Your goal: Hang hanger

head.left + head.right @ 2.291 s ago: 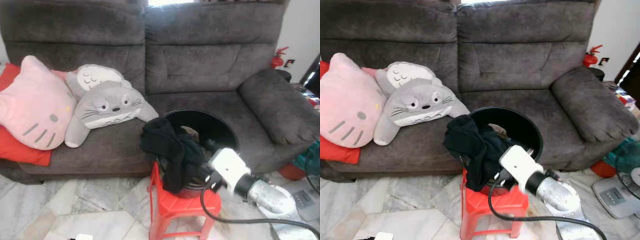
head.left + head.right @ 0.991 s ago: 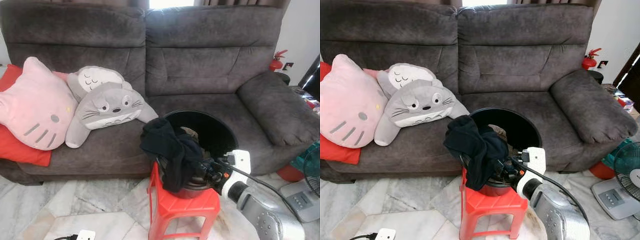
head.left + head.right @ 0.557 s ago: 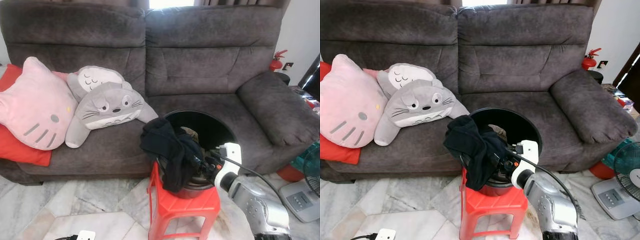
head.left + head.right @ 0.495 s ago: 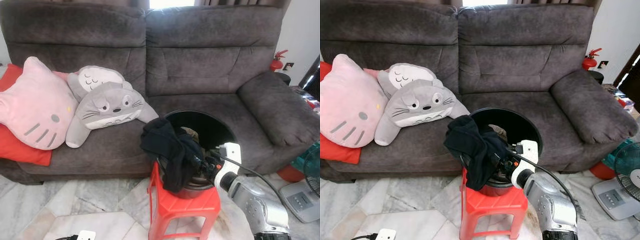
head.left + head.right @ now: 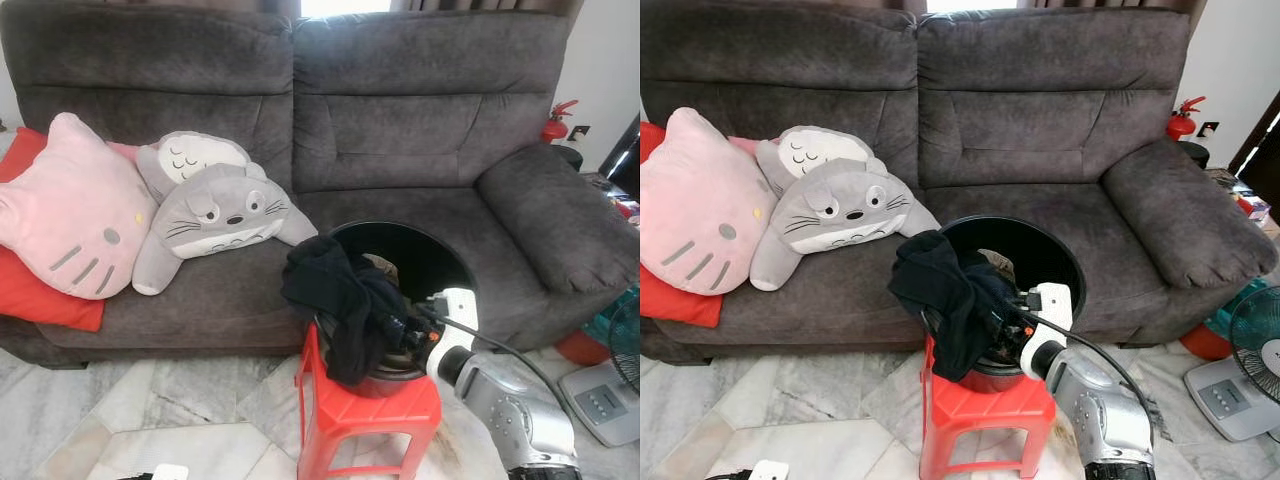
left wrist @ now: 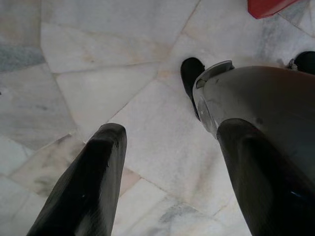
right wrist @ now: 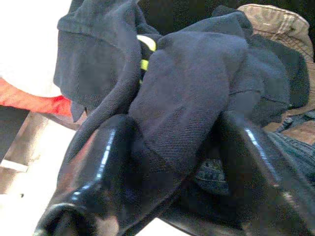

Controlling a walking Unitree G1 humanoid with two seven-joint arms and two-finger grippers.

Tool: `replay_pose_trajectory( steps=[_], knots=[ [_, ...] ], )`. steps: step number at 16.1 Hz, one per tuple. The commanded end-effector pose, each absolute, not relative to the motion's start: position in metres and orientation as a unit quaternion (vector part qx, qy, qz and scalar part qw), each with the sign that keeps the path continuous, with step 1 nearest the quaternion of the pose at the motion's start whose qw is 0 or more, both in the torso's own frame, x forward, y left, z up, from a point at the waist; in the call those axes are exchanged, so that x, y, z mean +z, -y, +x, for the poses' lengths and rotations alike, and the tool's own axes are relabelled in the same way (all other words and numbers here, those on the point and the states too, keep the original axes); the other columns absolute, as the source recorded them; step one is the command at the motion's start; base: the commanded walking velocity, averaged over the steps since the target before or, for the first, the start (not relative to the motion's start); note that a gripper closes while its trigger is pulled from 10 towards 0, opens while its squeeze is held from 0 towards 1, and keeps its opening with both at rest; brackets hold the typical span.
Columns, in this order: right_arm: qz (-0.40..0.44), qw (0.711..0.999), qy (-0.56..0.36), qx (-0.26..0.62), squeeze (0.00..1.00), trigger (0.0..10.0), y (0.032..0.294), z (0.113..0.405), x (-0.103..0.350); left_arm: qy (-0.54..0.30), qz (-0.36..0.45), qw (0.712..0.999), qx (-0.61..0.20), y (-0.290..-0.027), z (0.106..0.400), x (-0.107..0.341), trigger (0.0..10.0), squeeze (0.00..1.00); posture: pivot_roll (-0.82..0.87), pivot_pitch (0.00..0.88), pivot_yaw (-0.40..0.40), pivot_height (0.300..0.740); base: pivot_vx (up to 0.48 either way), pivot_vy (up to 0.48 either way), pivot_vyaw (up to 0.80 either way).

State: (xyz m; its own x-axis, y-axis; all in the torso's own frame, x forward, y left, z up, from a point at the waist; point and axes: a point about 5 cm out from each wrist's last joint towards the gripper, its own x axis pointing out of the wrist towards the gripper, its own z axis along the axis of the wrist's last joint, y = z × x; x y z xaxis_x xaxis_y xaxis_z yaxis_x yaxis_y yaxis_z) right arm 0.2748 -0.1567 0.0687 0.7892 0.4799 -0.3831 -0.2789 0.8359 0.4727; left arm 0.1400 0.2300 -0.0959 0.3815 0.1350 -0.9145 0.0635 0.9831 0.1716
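Reaching into the bucket (image 5: 452, 268), my right pincer (image 7: 170, 162) has turned and come down from just above the bucket to the dark garment (image 5: 335, 290) draped over the rim. Its fingers (image 7: 101, 162) stand apart, straddling a fold of the cloth, not yet closed. My left pincer (image 6: 165, 172) hangs idle, spread, over the floor (image 6: 98, 73). No hanger can be made out; it may lie under the clothes. Judgement: the reach is complete, and the grasp comes next.

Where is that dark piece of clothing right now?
The dark garment is draped over the left rim of the black bucket on the red stool before the sofa, with the right gripper against it.
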Motion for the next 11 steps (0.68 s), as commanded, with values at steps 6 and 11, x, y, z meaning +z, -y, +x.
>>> replay_pose_trajectory(
  steps=[6,11],
  knots=[
    [0.189,0.927,-0.246,0.210,0.00,0.0,0.160,0.275,0.073,-0.560,0.088,0.824,0.018,-0.225,0.140,-0.097,10.0,0.00,-0.16,0.000,-0.038,0.740,0.000,0.000,0.00],
    [0.179,0.938,-0.235,0.180,0.00,0.0,0.169,0.281,0.076,-0.560,0.086,0.824,0.016,-0.223,0.139,-0.098,10.0,0.00,-0.16,0.000,-0.040,0.740,0.000,0.000,0.00]
  ],
)
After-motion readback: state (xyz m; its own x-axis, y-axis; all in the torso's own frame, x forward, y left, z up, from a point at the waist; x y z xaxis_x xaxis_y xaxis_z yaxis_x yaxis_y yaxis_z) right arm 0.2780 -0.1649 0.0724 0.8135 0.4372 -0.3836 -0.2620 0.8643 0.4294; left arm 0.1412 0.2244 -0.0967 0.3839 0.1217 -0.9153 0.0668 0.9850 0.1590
